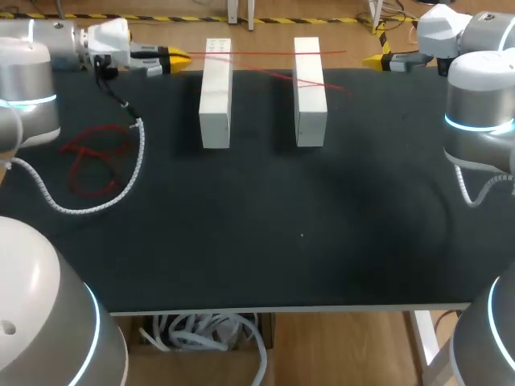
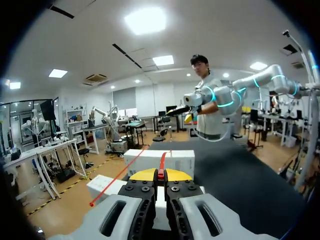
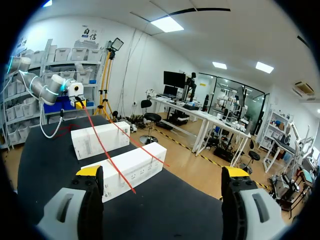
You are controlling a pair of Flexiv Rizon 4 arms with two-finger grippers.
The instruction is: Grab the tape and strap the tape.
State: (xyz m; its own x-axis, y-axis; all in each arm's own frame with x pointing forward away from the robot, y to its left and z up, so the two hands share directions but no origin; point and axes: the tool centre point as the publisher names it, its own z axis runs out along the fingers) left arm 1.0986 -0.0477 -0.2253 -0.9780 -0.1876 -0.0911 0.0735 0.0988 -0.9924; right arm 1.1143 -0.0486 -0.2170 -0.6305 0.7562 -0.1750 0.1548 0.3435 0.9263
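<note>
Near, left side: loose red loops (image 1: 88, 157) are being left slack on the bench (image 1: 282, 241), likely as feed. Beyond: two white blocks (image 1: 216, 96), apart. Red tape (image 1: 257, 53) is being stretched over their far ends by the left gripper (image 1: 179, 57), fingers clamped on it. The right gripper (image 1: 376, 59) is being held with fingers spread, empty, judged ready for the free end.

Two long white boxes lie on the table (image 1: 282, 225) toward its far edge - the left white box (image 1: 216, 96) and the right white box (image 1: 310, 96). They lie parallel and apart, with a bare strip of the table's dark cover between them.
</note>
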